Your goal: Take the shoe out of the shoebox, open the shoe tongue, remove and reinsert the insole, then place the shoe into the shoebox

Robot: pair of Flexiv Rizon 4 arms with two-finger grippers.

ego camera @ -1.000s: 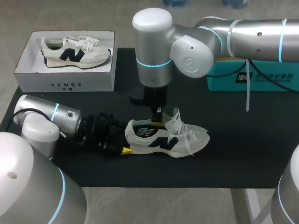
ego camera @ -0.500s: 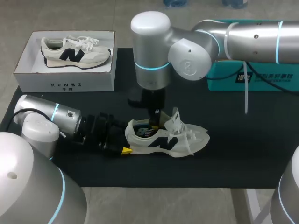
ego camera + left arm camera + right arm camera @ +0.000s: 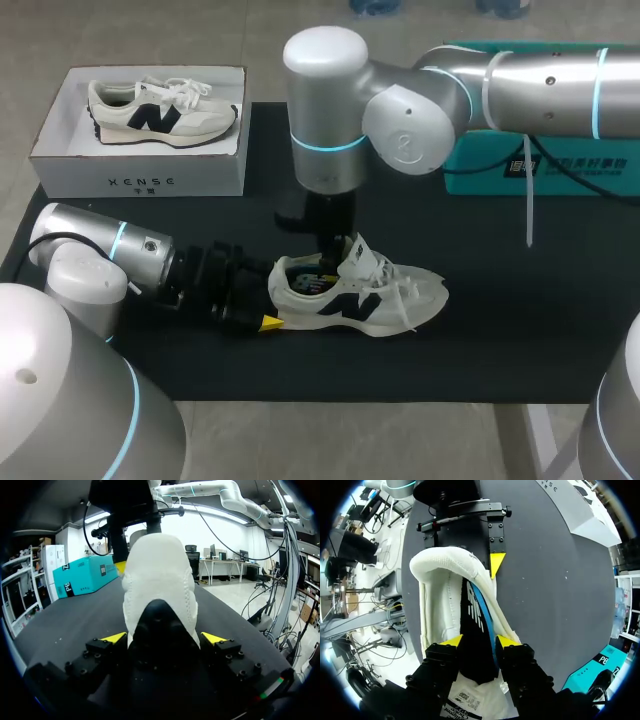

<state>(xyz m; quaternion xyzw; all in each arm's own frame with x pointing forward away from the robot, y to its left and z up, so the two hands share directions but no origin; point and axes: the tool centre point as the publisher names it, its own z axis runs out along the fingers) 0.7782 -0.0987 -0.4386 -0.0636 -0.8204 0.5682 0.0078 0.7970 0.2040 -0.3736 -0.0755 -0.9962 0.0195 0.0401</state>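
Observation:
A white sneaker (image 3: pixel 385 295) with a dark logo lies on the black mat, toe to the right. My left gripper (image 3: pixel 270 298) lies flat on the mat with the heel (image 3: pixel 159 580) clasped between its fingers (image 3: pixel 114 638), which press on both sides. From above, my right gripper (image 3: pixel 330 264) reaches down into the shoe's opening. In the right wrist view its fingers (image 3: pixel 451 641) stand apart, with the black, blue-edged insole (image 3: pixel 477 615) lying loose between them inside the sneaker (image 3: pixel 437 605). The tongue leans back towards the opening, partly under the right gripper (image 3: pixel 479 641).
A white shoebox (image 3: pixel 60 165) at the back left holds a second sneaker (image 3: pixel 160 112). A teal box (image 3: pixel 560 172) stands at the back right, behind my right arm. The mat's front edge runs close below the shoe.
The right gripper's fingers have spread apart inside the shoe. The tongue has tipped from upright towards the opening. The left arm and the shoe have stayed put.

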